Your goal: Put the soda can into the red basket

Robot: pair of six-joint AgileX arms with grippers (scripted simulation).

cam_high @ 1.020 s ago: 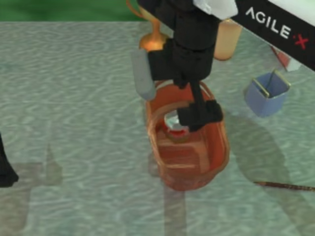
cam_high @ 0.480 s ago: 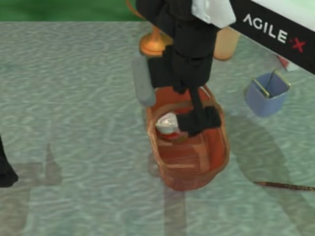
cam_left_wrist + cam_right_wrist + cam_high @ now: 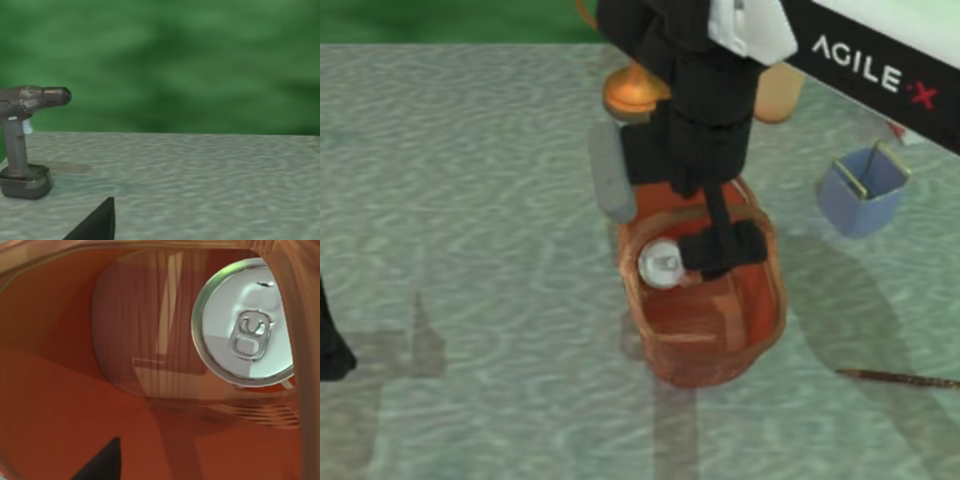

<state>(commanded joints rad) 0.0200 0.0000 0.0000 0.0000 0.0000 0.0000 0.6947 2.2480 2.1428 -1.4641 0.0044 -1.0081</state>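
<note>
The soda can (image 3: 662, 265) stands upright inside the red basket (image 3: 767, 318), near its left wall, with only its silver top showing. In the right wrist view the can's lid (image 3: 245, 322) sits over the slatted bottom, inside the basket's red wall (image 3: 55, 390). My right gripper (image 3: 722, 248) hangs open inside the basket under the arched handle, just right of the can and apart from it. One dark fingertip (image 3: 102, 462) shows, with nothing against it. My left arm (image 3: 330, 345) is parked at the table's left edge, its gripper open and empty.
A small blue bucket (image 3: 863, 190) stands right of the basket. An orange cup (image 3: 778, 92) and an orange goblet (image 3: 632, 90) sit behind it. A thin brown stick (image 3: 900, 378) lies front right. A grey drill (image 3: 22, 140) shows in the left wrist view.
The can, earlier tilted between the right gripper's fingers, has shifted left and now stands upright on the basket bottom, free of the fingers. The left arm has not moved.
</note>
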